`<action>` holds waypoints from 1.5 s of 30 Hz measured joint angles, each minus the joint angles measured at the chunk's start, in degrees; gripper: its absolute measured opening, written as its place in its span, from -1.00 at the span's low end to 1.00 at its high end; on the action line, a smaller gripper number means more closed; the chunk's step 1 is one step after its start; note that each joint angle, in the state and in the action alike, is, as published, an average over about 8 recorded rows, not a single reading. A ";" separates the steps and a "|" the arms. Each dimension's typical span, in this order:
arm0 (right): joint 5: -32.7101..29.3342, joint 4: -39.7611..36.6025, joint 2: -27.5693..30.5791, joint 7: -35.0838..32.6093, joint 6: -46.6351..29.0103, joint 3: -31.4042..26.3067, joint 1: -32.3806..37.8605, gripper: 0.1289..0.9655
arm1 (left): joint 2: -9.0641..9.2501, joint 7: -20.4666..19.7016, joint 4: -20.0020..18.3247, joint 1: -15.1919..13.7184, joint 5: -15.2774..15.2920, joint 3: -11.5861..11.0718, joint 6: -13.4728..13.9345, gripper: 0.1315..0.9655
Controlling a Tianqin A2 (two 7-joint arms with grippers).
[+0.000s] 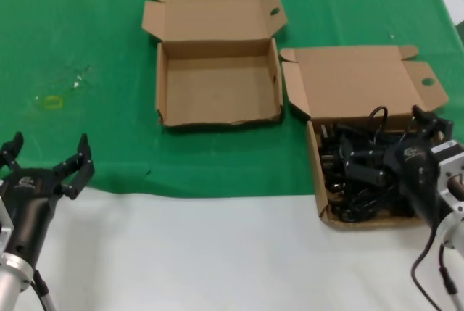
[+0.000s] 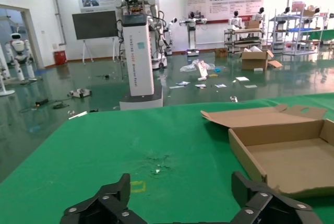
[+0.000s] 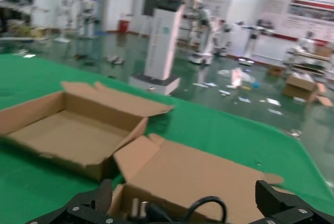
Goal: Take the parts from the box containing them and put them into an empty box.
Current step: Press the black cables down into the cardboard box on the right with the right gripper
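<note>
The box containing the parts (image 1: 317,180) lies open at the right, its lid (image 1: 355,83) folded back, and black corded parts (image 1: 362,169) fill its tray. My right gripper (image 1: 388,144) hangs open just over those parts, holding nothing. In the right wrist view, a black cable loop and a plug (image 3: 209,205) lie between its fingers (image 3: 102,198), with the box lid (image 3: 209,172) behind them. The empty box (image 1: 217,86) sits open at centre, also seen as the wide tray (image 3: 68,130) farther off. My left gripper (image 1: 47,155) waits open at the near left, well away from the empty box.
A green cloth (image 1: 87,35) covers the far part of the table and bare white table (image 1: 203,253) runs along the front. A small yellow mark (image 1: 52,101) lies on the cloth at left. The two boxes stand almost side by side.
</note>
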 joint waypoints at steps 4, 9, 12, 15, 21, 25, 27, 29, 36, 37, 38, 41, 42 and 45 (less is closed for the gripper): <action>0.26 0.37 6.37 1.99 -0.50 -4.61 1.80 1.00 | 0.00 0.00 0.00 0.00 0.00 0.00 0.00 0.26; -2.21 0.71 15.15 6.99 -4.51 -9.67 5.36 1.00 | 0.00 0.00 0.00 0.00 0.00 0.00 0.00 0.14; -4.85 0.51 19.64 10.05 -9.02 -11.38 7.97 1.00 | 0.00 0.00 0.00 0.00 0.00 0.00 0.00 0.01; -7.18 -0.09 22.84 11.63 -14.19 -12.17 10.75 1.00 | 0.00 0.00 0.00 0.00 0.00 0.00 0.00 -0.19; -10.80 -2.39 26.64 10.13 -25.80 -13.18 18.17 1.00 | 0.00 0.00 0.00 0.00 0.00 0.00 0.00 -0.48; -13.02 -4.82 27.76 6.35 -34.10 -14.32 23.92 1.00 | 0.00 0.00 0.00 0.00 0.00 0.00 0.00 -0.66; -13.99 -6.28 27.94 3.91 -38.23 -15.04 26.75 1.00 | 0.00 0.00 0.00 0.00 0.00 0.00 0.00 -0.75; -14.87 -7.93 27.85 1.22 -42.35 -15.82 29.58 1.00 | 0.00 0.00 0.00 0.00 0.00 0.00 0.00 -0.77; -17.75 -14.60 25.57 -7.96 -54.39 -18.57 38.99 1.00 | 0.00 0.00 0.00 0.00 0.00 0.00 0.00 -0.94; -18.16 -15.63 25.08 -9.24 -55.60 -18.92 40.10 1.00 | 0.00 0.00 0.00 0.00 0.00 0.00 0.00 -0.94; -18.56 -16.63 24.60 -10.53 -56.65 -19.25 41.09 1.00 | 0.00 0.00 0.00 0.00 0.00 0.00 0.00 -0.94; -19.78 -19.83 23.04 -14.40 -59.36 -20.21 43.82 1.00 | 0.00 0.00 0.00 0.00 0.00 0.00 0.00 -0.94; -20.17 -20.90 22.52 -15.66 -60.06 -20.49 44.60 1.00 | 0.00 0.00 0.00 0.00 0.00 0.00 0.00 -0.95; -21.22 -23.84 21.06 -19.05 -61.54 -21.16 46.48 1.00 | 0.00 0.00 0.00 0.00 0.00 0.00 0.00 -0.96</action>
